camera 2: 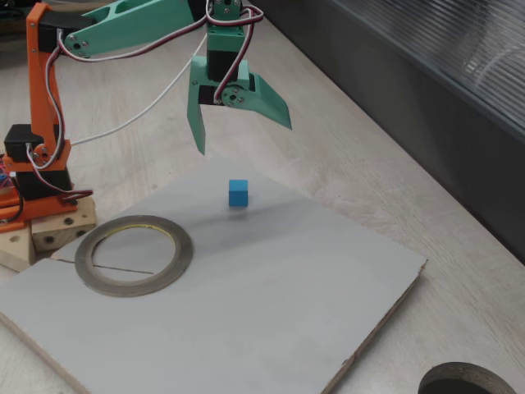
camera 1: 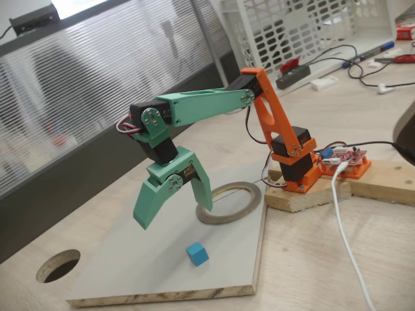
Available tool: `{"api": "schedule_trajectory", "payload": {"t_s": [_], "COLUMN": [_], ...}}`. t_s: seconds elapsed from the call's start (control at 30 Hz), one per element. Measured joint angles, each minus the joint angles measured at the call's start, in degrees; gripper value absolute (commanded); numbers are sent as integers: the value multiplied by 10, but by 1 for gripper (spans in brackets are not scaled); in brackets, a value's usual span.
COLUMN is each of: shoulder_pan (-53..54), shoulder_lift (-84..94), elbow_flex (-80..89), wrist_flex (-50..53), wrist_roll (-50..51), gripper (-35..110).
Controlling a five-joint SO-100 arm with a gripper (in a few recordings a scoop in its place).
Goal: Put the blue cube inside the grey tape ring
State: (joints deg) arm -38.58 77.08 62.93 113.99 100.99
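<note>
The arm rises from its orange base, bends at an orange elbow and reaches out along a green forearm, with the wrist turned so the gripper points down at the grey board. The gripper hangs above the board, touching nothing, with its two green fingers spread wide and nothing between them; in the other fixed view the gripper shows the same splayed stance.

There is one blue cube, one grey tape ring, one board and one round hole cut through the desk.

The blue cube is small, bright sky-blue and matte, sitting flat on the board, well outside the grey tape ring and apart from it. Seen in both fixed views, the blue cube lies below the spread fingers. The grey tape ring is thin, flat and wide, with a yellowish inner rim, lying on the board near the base, nothing inside it but bare board.
</note>
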Motion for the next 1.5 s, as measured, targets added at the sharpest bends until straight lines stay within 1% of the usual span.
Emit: {"api": "schedule_trajectory", "payload": {"t_s": [0.83,1.03,1.33,1.5], "shoulder_pan": [0,1,-1,1], "shoulder_lift": [-1,-63,-213,-230], "elbow_flex": [-3,-3,-11,-15], "wrist_flex": [0,0,0,-1], "wrist_roll": [0,0,0,0], "gripper": [100,100,100,100]}}
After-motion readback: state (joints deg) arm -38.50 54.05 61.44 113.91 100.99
